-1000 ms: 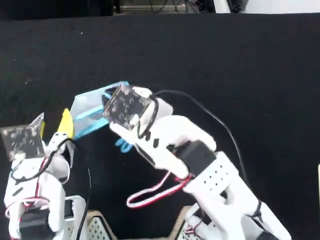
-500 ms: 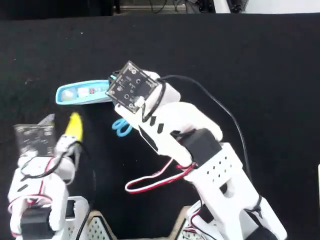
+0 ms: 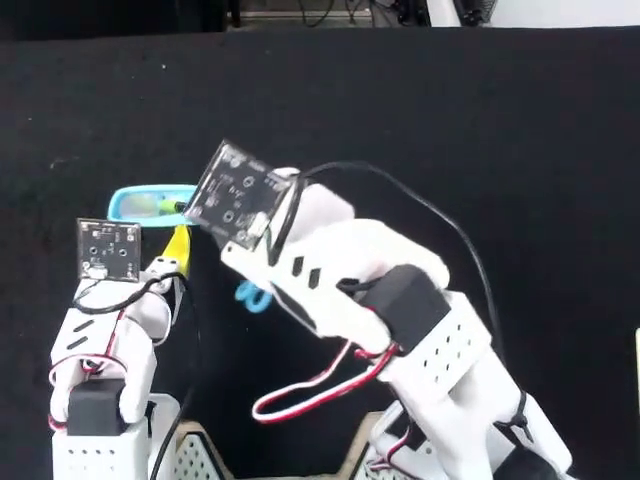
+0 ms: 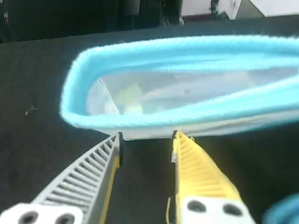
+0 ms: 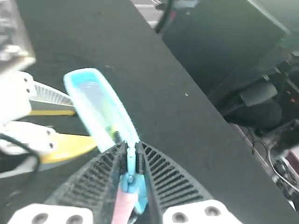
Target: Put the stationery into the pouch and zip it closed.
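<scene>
The pouch [image 3: 148, 204] is clear with a light blue rim and is held up left of centre over the black table. Pale stationery shows through the pouch [image 4: 187, 93] wall. My right gripper [image 5: 130, 151] is shut on the near end of the pouch [image 5: 96, 105]; in the high view its camera board hides that end. My left gripper [image 4: 146, 140] is open, its grey and yellow fingertips right at the pouch's long side, nothing between them. The yellow finger [image 3: 178, 248] points at the pouch from the front. The left gripper's fingers [image 5: 60, 147] stand beside the pouch.
A small light blue looped item [image 3: 250, 296], like scissors handles, hangs in the air under the right arm, in front of the pouch. Black cloth stretches free to the back and right. The arm bases stand at the front edge.
The pouch, held up and tilted a second ago, is still held up in about the same place by my right gripper. My left arm has swung right and down, bringing its fingers to the pouch.
</scene>
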